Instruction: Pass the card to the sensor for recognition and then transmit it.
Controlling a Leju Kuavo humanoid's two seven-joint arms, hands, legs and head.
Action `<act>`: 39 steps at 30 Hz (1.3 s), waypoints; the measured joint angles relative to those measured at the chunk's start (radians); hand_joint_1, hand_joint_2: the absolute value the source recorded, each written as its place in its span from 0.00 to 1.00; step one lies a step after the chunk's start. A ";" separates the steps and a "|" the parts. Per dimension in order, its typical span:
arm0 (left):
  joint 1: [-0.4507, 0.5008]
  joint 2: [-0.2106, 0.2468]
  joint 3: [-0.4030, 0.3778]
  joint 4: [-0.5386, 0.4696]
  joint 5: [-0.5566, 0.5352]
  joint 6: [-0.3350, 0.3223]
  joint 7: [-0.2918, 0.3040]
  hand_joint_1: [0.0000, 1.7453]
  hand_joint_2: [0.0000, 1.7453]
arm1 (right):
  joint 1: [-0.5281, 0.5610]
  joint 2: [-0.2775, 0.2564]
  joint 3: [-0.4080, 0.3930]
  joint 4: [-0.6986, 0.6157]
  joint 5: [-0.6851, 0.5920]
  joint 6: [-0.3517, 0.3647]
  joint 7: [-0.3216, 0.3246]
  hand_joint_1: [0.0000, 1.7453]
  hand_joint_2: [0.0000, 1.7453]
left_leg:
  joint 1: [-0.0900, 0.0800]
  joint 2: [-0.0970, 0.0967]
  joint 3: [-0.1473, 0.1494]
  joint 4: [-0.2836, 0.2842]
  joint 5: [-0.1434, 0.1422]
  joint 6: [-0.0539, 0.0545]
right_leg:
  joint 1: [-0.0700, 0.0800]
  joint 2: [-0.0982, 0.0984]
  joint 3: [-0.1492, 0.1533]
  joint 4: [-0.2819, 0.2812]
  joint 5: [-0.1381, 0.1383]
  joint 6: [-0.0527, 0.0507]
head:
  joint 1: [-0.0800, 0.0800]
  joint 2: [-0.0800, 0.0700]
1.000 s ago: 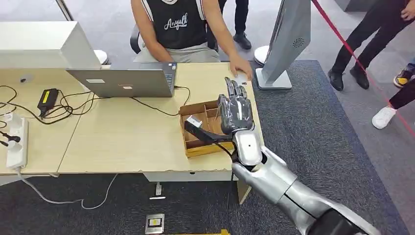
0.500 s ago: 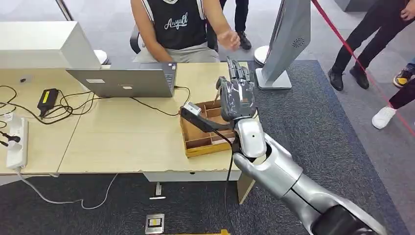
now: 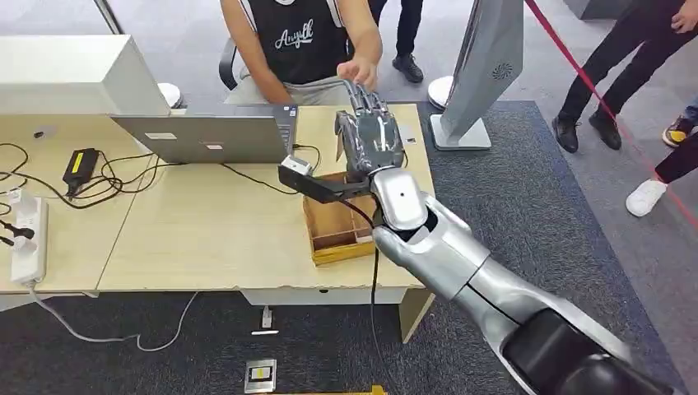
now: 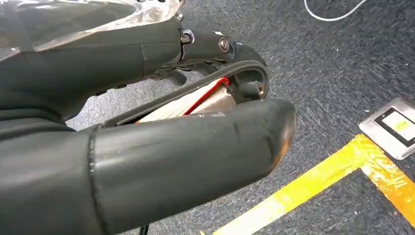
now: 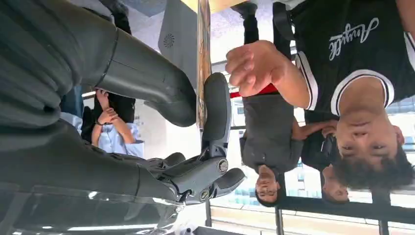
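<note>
Right now the right hand (image 3: pixel 368 141) pinches the card (image 5: pixel 201 63) edge-on between thumb and fingers (image 5: pixel 217 105), lifted above the wooden tray (image 3: pixel 333 239) on the table (image 3: pixel 206 239), near a person's hand (image 3: pixel 360 72). Thin, stiff and slick, I'd say; best pinched across its flat faces. The left hand (image 4: pixel 147 122) hangs curled, holding nothing.

Even, bright indoor light falls on the desk (image 3: pixel 206 230), leaving only soft shadows beneath its front edge. Behind the person (image 5: pixel 342 73) in the right wrist view, windows glare white. Near hand surfaces look blurred.
</note>
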 joint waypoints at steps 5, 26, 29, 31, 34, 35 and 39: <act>-0.002 0.000 0.000 0.000 -0.023 -0.010 -0.005 0.00 0.00 | -0.071 0.032 0.021 0.109 -0.055 0.000 -0.068 1.00 1.00 | 0.000 0.000 0.000 0.000 0.000 0.000 | 0.000 0.000 0.000 0.000 0.000 0.000 | 0.000 0.000; -0.005 0.002 0.000 0.000 -0.068 -0.022 -0.021 0.00 0.00 | -0.243 0.084 0.089 0.431 -0.026 -0.058 0.051 1.00 1.00 | 0.000 0.000 0.000 0.000 0.000 0.000 | 0.000 0.000 -0.001 0.000 0.000 0.000 | 0.000 0.000; -0.004 0.002 0.000 0.000 -0.068 -0.022 -0.017 0.00 0.00 | -0.244 0.082 0.096 0.448 -0.028 -0.067 0.063 1.00 1.00 | 0.000 0.000 0.000 0.000 0.000 0.000 | 0.000 0.000 -0.001 0.000 0.000 0.000 | 0.000 0.000; 0.000 0.002 0.000 0.001 -0.068 -0.022 -0.014 0.00 0.00 | -0.244 0.082 0.101 0.459 -0.031 -0.072 0.071 1.00 1.00 | 0.000 0.000 0.000 0.000 0.000 0.000 | 0.000 0.000 -0.001 0.000 0.000 0.000 | 0.000 0.000; 0.003 0.002 0.000 0.001 -0.068 -0.022 -0.013 0.00 0.00 | -0.243 0.081 0.106 0.472 -0.031 -0.074 0.080 1.00 1.00 | 0.000 0.000 0.000 0.000 0.000 0.000 | 0.000 0.000 -0.001 0.000 0.000 0.000 | 0.000 0.000; 0.004 0.002 0.000 0.001 -0.068 -0.022 -0.013 0.00 0.00 | -0.242 0.080 0.107 0.473 -0.032 -0.073 0.085 1.00 1.00 | 0.000 0.000 0.000 0.000 0.000 0.000 | 0.000 0.000 -0.001 0.000 0.000 0.000 | 0.000 0.000; 0.006 0.002 0.000 0.002 -0.074 -0.022 -0.009 0.00 0.00 | -0.241 0.071 0.108 0.477 -0.034 -0.067 0.101 1.00 1.00 | 0.000 0.000 0.000 0.000 0.000 0.000 | 0.000 0.000 -0.001 0.000 0.000 0.000 | 0.000 0.000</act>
